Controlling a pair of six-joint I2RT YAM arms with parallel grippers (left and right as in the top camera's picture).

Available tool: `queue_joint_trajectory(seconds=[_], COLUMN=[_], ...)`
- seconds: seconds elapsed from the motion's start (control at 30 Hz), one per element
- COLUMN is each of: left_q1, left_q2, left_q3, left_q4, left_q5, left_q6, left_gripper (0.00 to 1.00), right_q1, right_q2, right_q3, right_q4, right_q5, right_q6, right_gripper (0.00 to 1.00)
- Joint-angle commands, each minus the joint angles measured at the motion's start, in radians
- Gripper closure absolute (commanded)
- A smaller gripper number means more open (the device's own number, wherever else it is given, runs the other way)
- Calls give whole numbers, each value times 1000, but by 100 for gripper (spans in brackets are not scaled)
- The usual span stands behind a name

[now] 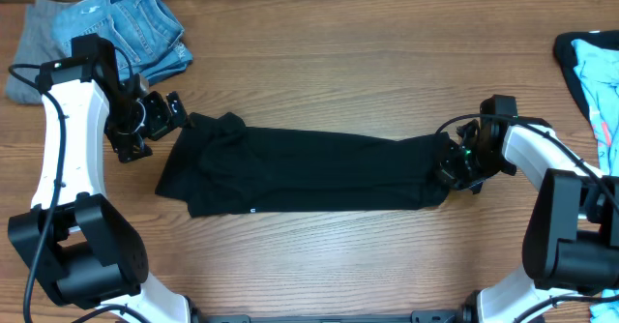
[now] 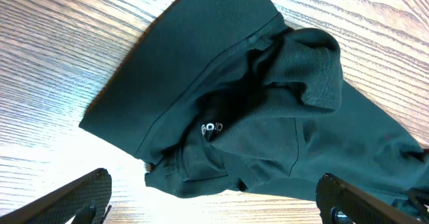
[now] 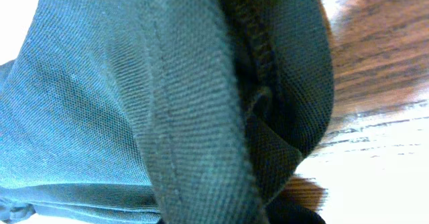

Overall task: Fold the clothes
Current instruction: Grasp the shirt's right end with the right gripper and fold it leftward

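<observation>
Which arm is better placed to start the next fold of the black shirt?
Right, probably. The right gripper sits at one end of the black shirt, fabric filling its wrist view; the left gripper hangs beside the other end, jaws open.

1 long black knit shirt at centre; 1 folded blue denim garment and 1 grey cloth at 10 o'clock; 1 turquoise garment with black trim at 3 o'clock.
</observation>
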Motion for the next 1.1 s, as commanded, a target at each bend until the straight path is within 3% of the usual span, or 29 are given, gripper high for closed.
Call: queue_joint_trajectory(seconds=[0.0,0.13,0.4,0.67,1.07], left_q1=[-4,-8,-18,-39,-62], left_q2=[2,2,2,2,2], left_q3=[2,-1,-2,-2,-2], left_q4=[-3,-11,-11,-9,-6], left_q5=[12,11,12,11,11], left_q6=[-2,-2,-2,-2,-2], left_gripper=[0,0,0,0,0], right_q1=[-12,-64,-71,103,394], right_q2=[11,11,-56,-188,-189], right_q3=[-5,47,181,182,177], right_q4=[-2,-92,-241,-238,-208], right_q5=[79,216,257,257,257], right_q6=[64,157,212,224,224], right_gripper=[96,96,96,96,96])
